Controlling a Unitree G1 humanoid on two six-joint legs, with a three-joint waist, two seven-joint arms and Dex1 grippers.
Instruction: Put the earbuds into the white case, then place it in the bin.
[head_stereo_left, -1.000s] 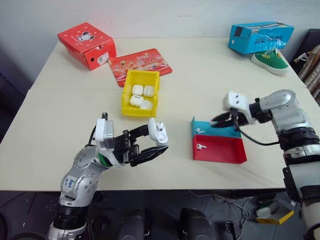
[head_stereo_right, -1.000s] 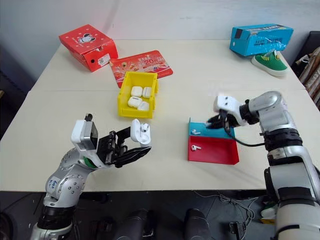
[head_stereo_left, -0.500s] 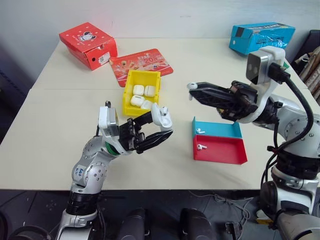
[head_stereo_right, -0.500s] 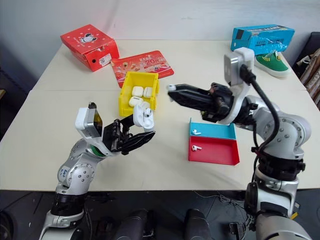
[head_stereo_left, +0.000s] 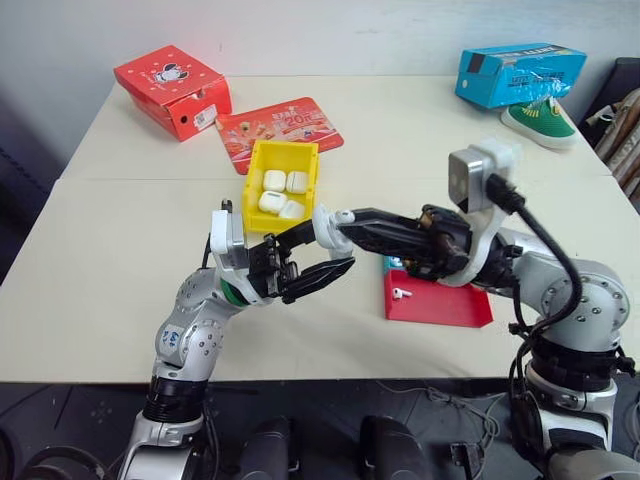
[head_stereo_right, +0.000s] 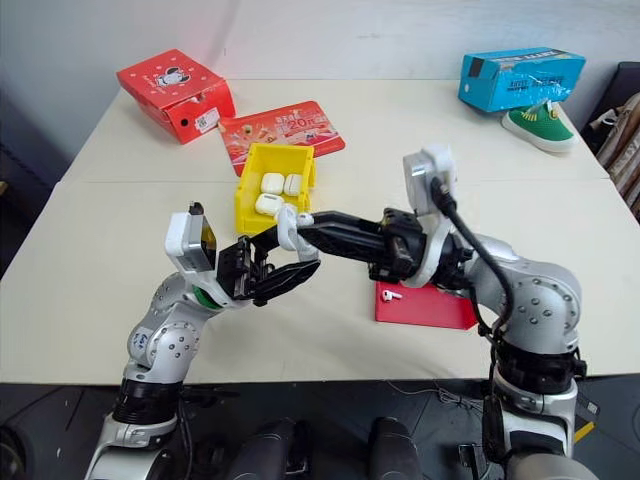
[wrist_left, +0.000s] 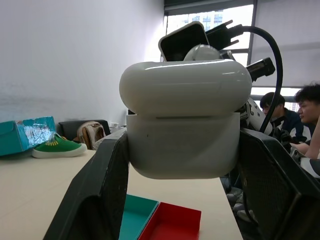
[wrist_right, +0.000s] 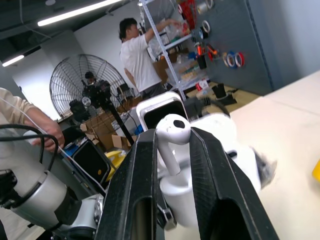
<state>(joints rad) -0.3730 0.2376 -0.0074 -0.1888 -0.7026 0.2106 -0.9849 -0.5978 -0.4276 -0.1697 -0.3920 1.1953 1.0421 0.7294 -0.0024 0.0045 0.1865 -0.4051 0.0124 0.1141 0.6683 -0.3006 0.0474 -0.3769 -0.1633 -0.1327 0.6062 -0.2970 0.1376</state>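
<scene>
Presently I am at the insertion step: my left gripper (head_stereo_left: 318, 252) is clamped on the white case (head_stereo_left: 326, 226), held above the table (head_stereo_left: 120, 250) near its middle, lid raised. My right gripper (wrist_right: 172, 165) pinches one earbud (wrist_right: 172, 134) between its fingertips, stem toward the case, and the head views put those tips right at the case's open mouth; whether the earbud touches it I cannot tell. The next move, as I judge it, calls for aligning the stem with a socket, easing it in, then letting go. Another earbud (head_stereo_left: 401, 294) lies in the red half of the blue-and-red tray (head_stereo_left: 440, 305), to the right of both grippers and partly behind my right arm. The bin (head_stereo_left: 281, 152), already holding several white cases, stands just beyond the held case, on the far side.
</scene>
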